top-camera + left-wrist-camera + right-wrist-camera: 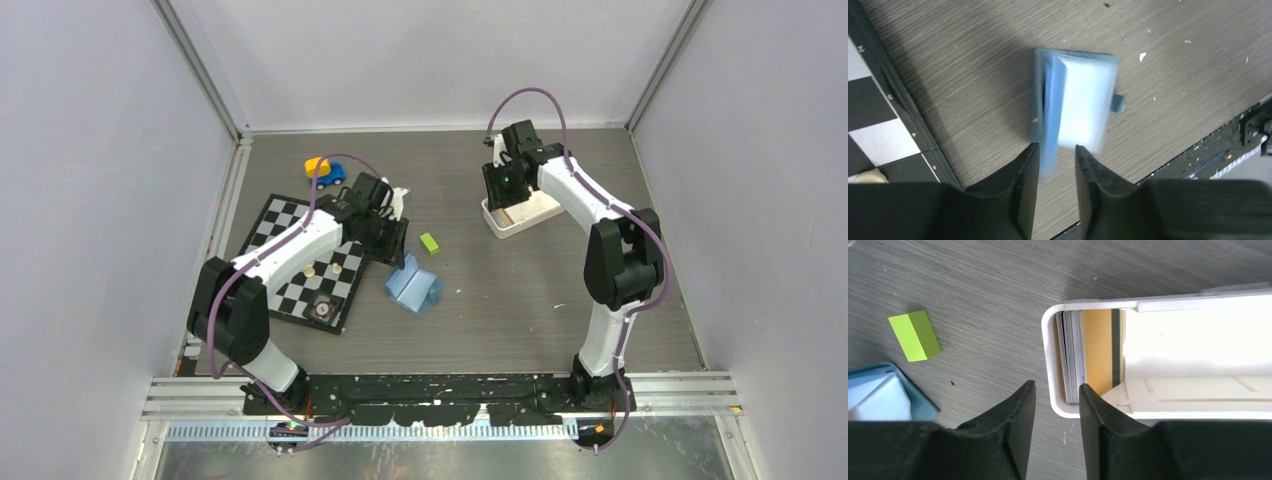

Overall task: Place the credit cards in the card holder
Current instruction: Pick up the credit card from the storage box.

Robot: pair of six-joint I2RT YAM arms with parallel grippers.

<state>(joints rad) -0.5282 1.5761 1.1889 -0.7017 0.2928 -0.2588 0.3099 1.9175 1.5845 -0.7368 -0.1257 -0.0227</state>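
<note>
The teal-blue card holder (413, 285) lies open on the table at mid-left, its lighter blue inside showing. In the left wrist view the card holder (1075, 105) is blurred, and one blue flap reaches down between my fingertips. My left gripper (1055, 152) is open just above it. The credit cards (1071, 357) stand on edge as a dark grey stack, with a tan-gold card (1098, 350) beside them, at the end of the white tray (1050, 360). My right gripper (1055, 387) is open and hovers above that end of the tray, both fingers clear of the wall and the cards.
A lime-green block (429, 243) lies between the card holder and the white tray (520, 215). A chessboard (300, 265) with a few pieces lies at the left, and a blue and yellow toy car (322, 172) sits behind it. Walls enclose the table.
</note>
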